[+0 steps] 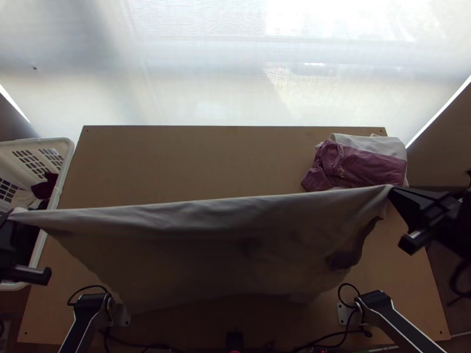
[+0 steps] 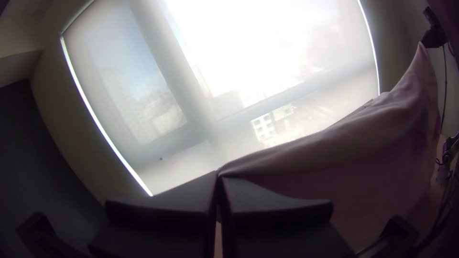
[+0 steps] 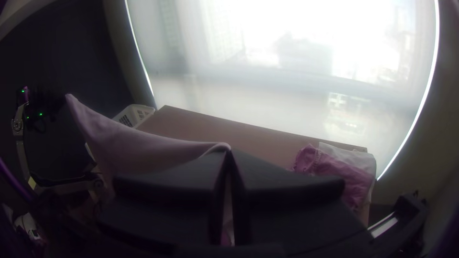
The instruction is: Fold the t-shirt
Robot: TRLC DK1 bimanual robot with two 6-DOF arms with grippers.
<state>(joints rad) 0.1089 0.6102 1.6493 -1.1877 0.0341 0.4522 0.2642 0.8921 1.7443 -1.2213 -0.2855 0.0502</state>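
Stretched between both grippers, the light t-shirt hangs above the table, its upper edge nearly straight. My left gripper is at the far left over the basket, at one end of that edge; in the left wrist view the left gripper is shut on a corner of the t-shirt. My right gripper holds the other end at the right; in the right wrist view the right gripper is shut on the t-shirt. The lower part hangs toward the table's near edge.
Folded pink and white clothes lie at the table's far right corner, just beyond the t-shirt's right end. A white basket holding dark and light cloth stands at the left. Cables run along the near edge.
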